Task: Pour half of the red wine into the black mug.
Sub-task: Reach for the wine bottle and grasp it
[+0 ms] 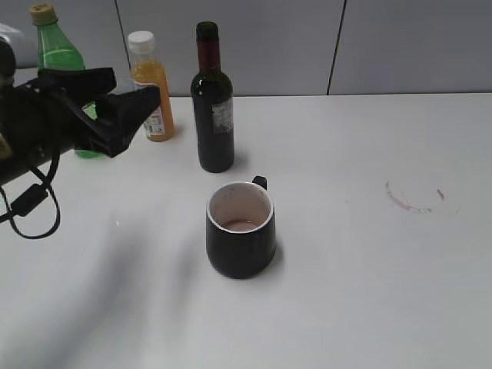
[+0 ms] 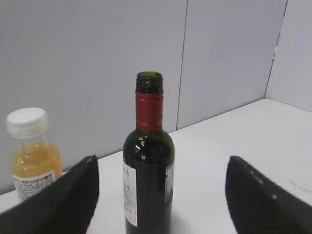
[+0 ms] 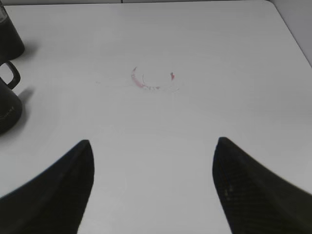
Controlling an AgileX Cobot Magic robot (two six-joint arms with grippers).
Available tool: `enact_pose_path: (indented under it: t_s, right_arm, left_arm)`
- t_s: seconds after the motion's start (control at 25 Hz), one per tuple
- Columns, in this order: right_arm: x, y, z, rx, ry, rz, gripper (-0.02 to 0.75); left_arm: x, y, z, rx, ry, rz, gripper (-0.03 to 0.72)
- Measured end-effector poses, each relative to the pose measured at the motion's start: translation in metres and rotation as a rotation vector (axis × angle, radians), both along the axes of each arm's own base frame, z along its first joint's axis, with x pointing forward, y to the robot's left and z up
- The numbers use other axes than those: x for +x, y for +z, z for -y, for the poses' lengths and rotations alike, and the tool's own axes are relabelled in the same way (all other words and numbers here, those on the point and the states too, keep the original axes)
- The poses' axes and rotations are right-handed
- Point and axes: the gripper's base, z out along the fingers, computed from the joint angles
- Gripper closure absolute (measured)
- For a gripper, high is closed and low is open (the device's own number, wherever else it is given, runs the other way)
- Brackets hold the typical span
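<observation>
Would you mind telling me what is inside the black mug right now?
The black mug has a white interior with a shallow pool of pale reddish liquid at the bottom. Its near wall hides part of the base.

You have the wine bottle [image 1: 213, 100] standing upright and uncapped on the white table, dark glass with a red foil neck and a pale label. Just in front sits the black mug [image 1: 241, 230], upright, handle toward the back right, a little reddish liquid inside
</observation>
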Motion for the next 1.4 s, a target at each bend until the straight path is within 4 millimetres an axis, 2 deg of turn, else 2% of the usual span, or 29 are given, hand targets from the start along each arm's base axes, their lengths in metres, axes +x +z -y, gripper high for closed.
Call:
enact_pose_path:
  t_s: [0.12, 0.28, 0.4, 0.88, 1.12, 1.4]
  right_arm:
    - [0.000, 0.000, 0.000, 0.000, 0.000, 0.000, 0.164]
    - [0.000, 0.000, 0.000, 0.000, 0.000, 0.000, 0.164]
    - [0.000, 0.000, 0.000, 0.000, 0.000, 0.000, 0.164]
    - [0.000, 0.000, 0.000, 0.000, 0.000, 0.000, 0.164]
    - [0.000, 0.000, 0.000, 0.000, 0.000, 0.000, 0.164]
    - [0.000, 0.000, 0.000, 0.000, 0.000, 0.000, 0.164]
  left_arm:
    - [0.011, -0.015, 0.001, 0.033, -0.023, -0.030, 0.090]
    - [0.028, -0.029, 0.006, 0.034, -0.041, -0.036, 0.022]
    - [0.040, -0.035, 0.010, 0.027, -0.047, -0.028, 0.001]
    - [0.094, -0.072, 0.030, 0.019, -0.062, -0.054, -0.004]
    - [0.108, -0.088, 0.050, 0.020, -0.096, -0.073, -0.004]
    - [0.127, -0.097, 0.057, -0.001, -0.085, -0.081, -0.004]
